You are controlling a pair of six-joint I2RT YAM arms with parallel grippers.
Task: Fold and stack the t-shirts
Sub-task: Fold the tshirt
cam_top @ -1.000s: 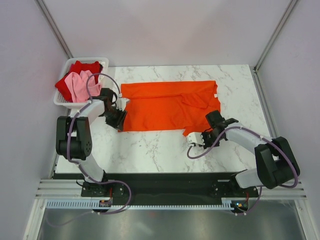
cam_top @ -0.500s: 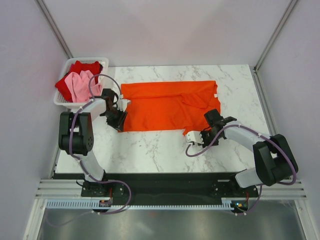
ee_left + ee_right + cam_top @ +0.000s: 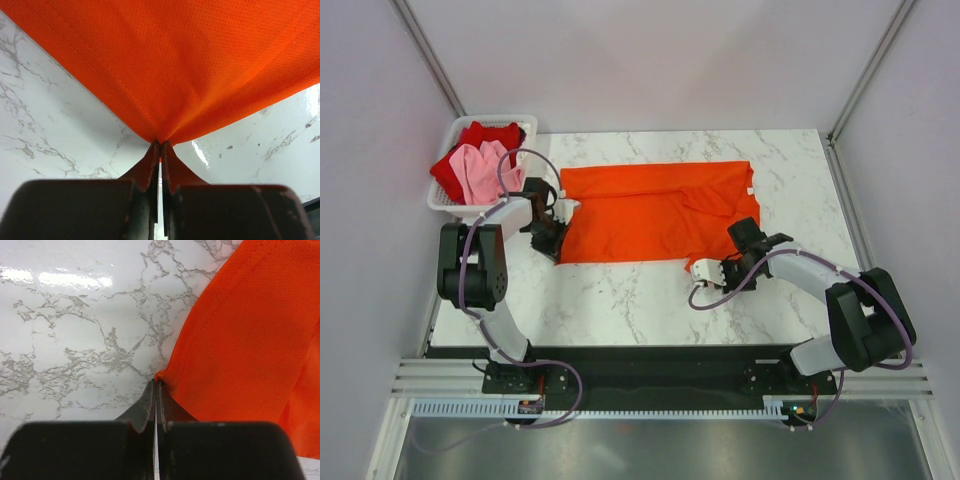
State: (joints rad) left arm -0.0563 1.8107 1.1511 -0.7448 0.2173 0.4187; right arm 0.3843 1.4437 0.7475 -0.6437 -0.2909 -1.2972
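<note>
Both near corners pinched, first fold coming up!
The left tool (image 3: 159,144) is clamped on the near-left corner of the orange-red t-shirt (image 3: 650,212), the right tool (image 3: 156,384) on its near-right corner; the shirt lies spread on the surface (image 3: 620,300); next, I reckon, both must lift together and carry that edge evenly to the far side; the basket (image 3: 453,135) holds the deeper red shirt (image 3: 490,133) and pale pink shirt (image 3: 475,165).

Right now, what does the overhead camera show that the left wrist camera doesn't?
Only overhead: the white plastic slatted basket holding a deeper red cloth t-shirt and a pale pink t-shirt, plus the right gripper. Only the left wrist: mesh weave puckering where the left gripper pinches it. Both: the bright orange-red cloth t-shirt on the white marble table.
</note>
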